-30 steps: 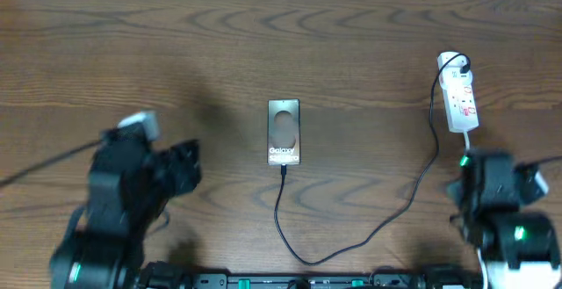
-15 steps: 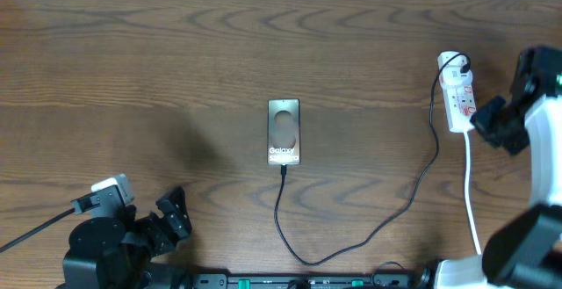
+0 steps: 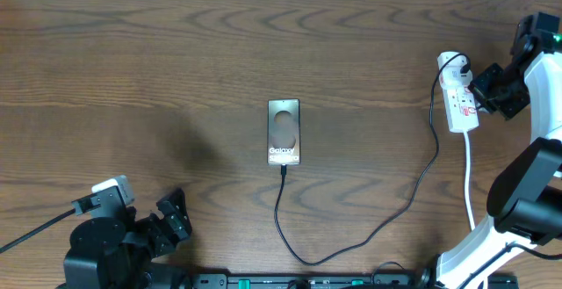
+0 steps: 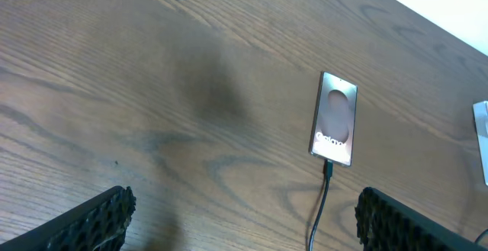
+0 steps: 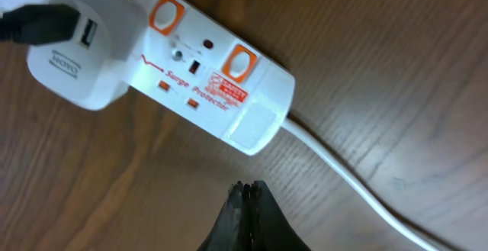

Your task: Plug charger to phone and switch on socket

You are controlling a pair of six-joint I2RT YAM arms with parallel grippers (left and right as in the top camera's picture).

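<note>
Beside the socket [image 3: 459,104], right arm [image 3: 527,184] stretched far forward, right fingers [image 5: 248,209] together, empty (left fingers [image 4: 95,220] wide apart, empty).

White socket [image 5: 206,79], orange switches [image 5: 240,62]; white charger [image 3: 277,212]; seemingly grey-brown phone [image 3: 284,132]; wood-grain table [image 3: 176,61].

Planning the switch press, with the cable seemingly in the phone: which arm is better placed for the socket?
Right, I'd say. The right gripper, shut, is beside the socket with its tip pointing at it. The left gripper stands open at the near left, short of the phone.
</note>
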